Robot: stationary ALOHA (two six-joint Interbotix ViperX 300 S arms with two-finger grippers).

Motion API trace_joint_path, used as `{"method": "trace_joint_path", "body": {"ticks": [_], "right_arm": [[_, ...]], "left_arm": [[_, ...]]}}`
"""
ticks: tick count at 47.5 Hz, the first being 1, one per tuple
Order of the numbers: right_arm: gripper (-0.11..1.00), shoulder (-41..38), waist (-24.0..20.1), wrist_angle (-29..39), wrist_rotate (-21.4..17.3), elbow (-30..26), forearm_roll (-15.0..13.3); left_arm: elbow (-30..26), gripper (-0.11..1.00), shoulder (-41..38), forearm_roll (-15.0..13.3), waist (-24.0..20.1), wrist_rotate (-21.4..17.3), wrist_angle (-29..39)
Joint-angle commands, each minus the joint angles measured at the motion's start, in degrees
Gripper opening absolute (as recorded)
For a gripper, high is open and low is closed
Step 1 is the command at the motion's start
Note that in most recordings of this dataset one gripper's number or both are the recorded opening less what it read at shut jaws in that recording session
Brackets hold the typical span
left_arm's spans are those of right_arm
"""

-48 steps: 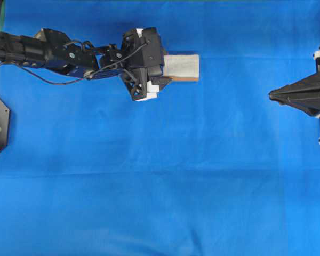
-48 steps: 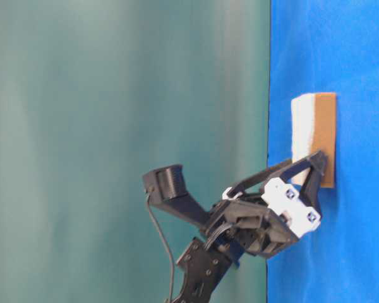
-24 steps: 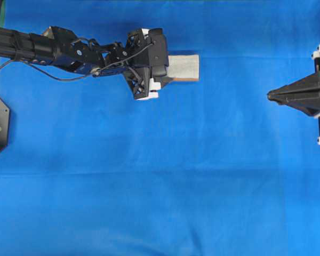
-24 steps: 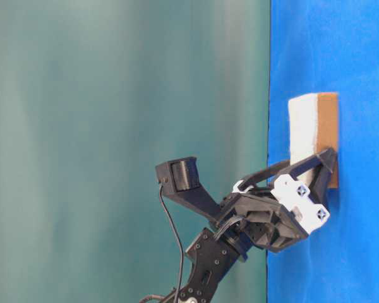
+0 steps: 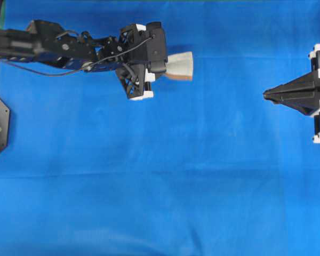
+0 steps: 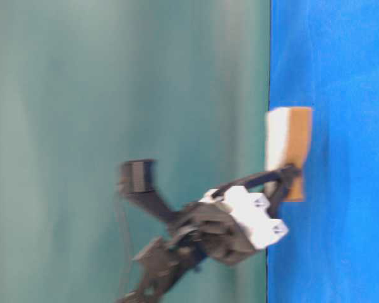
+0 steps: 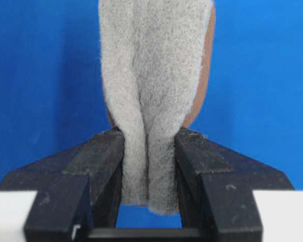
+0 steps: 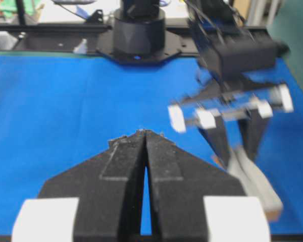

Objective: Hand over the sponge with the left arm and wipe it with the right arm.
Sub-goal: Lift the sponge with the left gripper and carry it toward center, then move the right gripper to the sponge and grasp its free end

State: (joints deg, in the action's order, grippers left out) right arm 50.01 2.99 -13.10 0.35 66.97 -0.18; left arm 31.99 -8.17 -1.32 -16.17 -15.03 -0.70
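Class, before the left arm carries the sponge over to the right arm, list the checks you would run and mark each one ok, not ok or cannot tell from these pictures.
1. Left gripper closed on the sponge: ok, both fingers pinch its near end.
2. Grip is centred: not ok, only one end is held and the sponge creases between the fingers.
3. Sponge clear of the blue cloth: cannot tell, the table-level view is blurred.
4. Right gripper ready to receive: not ok, its jaws are shut.
5. Path between the two grippers free: ok, only bare cloth lies between them.
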Motion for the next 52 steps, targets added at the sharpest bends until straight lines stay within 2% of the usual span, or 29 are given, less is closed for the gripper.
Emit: {"method": "trace_joint_path", "body": {"ticks": [1,10,19,23,39,52], "right_arm": [[0.0,-1.05,1.23,-0.09,0.09,-0.44,0.09],[0.0,-3.16,3.87,-0.09,0.0,-0.44,0.18],[0.0,-4.66,4.83,-0.18,-0.26,-0.88,0.18],[0.0,-5.01,4.83,-0.09,-0.35,-1.14,0.18],[0.0,-5.89,4.75,0.26,-1.67,-3.43,0.18],[0.0,-14.33,1.41,0.26,-3.08,-9.49,0.26]], "left_arm": [[-1.23,0.23,5.89,-0.09,1.67,2.29,2.55],[-0.79,0.23,12.13,-0.18,6.42,6.5,8.17],[-1.14,0.23,14.5,-0.18,12.92,9.93,9.32],[-0.88,0.23,14.85,-0.18,14.33,11.25,9.4],[-0.62,0.23,14.85,-0.18,14.94,12.04,10.72],[-0.7,0.23,14.85,-0.09,14.94,11.6,10.72]]}}
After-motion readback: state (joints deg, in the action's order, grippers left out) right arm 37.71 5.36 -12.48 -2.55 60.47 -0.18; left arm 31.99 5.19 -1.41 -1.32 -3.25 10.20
